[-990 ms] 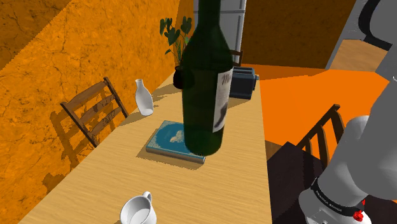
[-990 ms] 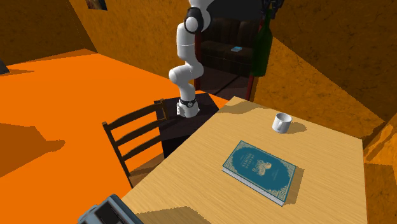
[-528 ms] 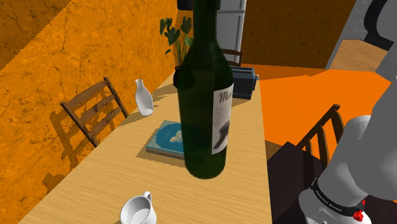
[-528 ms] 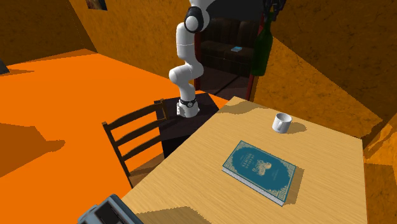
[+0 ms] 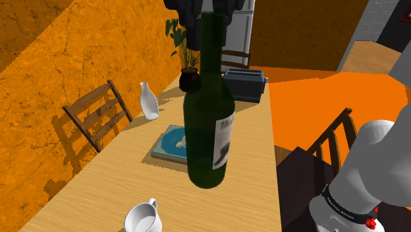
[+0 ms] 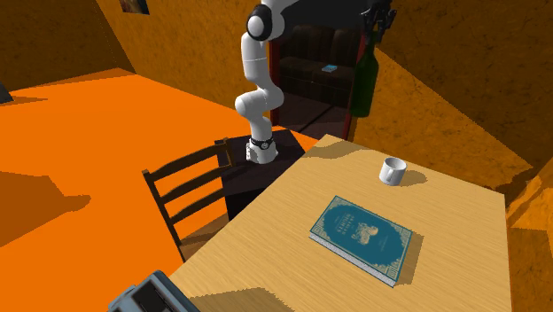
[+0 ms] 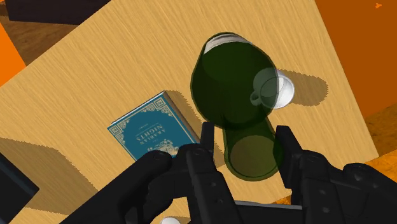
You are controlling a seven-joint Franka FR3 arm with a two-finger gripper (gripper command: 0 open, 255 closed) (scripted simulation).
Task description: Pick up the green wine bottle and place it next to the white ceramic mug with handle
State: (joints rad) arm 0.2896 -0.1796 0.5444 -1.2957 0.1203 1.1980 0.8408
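Now the green wine bottle [image 5: 211, 132] hangs in the air above the surface [image 5: 92, 191]. Its neck is clamped between the black fingers of the tool [image 7: 245, 137], which grasps it near the top.

**Change:**
- In the shoulder view, over the last second, the bottle has stayed nearly upright and come lower. It has also drawn back from the camera, so the neck and the tool above it now show.
- In the second exterior view it has dropped a little and hangs over the surface's end nearest the stand.
- The wrist view looks straight down the bottle. The white mug [image 7: 289, 90] lies under the edge of its base, partly seen through the green glass.

**Judgement:** the carry looks about done, and what's left is lowering onto the wood beside the mug. The risk is landing on the mug's rim, so a small offset is needed.

**Containers:**
- The mug stands upright, mouth up, with nothing seen inside.
- The bottle glass is see-through; I can make out no liquid level.
- The white vase [image 5: 149, 101] stands further along the surface, its inside hidden.
- The dark pot [image 5: 190, 78] holds a leafy plant.
- The teal book [image 5: 172, 142] lies flat between vase and mug, apart from both.
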